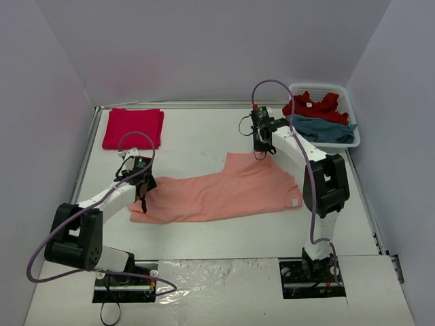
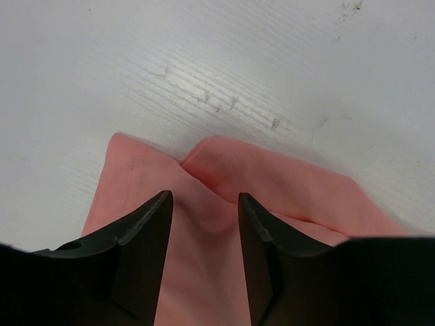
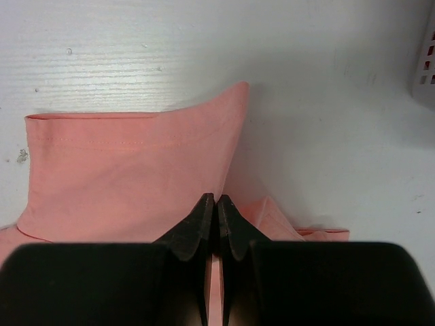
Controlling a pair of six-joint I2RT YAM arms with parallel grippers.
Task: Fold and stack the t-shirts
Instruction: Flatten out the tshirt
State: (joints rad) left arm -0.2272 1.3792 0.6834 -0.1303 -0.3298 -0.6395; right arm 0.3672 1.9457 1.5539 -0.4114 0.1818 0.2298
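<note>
The salmon-orange t-shirt (image 1: 217, 190) lies spread out in the middle of the table. My left gripper (image 1: 143, 192) is open over its left edge, its jaws either side of a raised fold of the salmon cloth (image 2: 204, 224); the gripper's midpoint is just above the fold (image 2: 204, 200). My right gripper (image 1: 259, 151) is at the shirt's far edge. Its jaws are shut (image 3: 217, 200) with a strip of the salmon cloth (image 3: 122, 176) pinched between them. A folded crimson t-shirt (image 1: 133, 128) lies at the back left.
A white slotted basket (image 1: 323, 87) stands at the back right, holding a crumpled red t-shirt (image 1: 312, 106) and a teal-blue one (image 1: 327, 131). Its corner shows in the right wrist view (image 3: 425, 61). Grey walls enclose the table on three sides.
</note>
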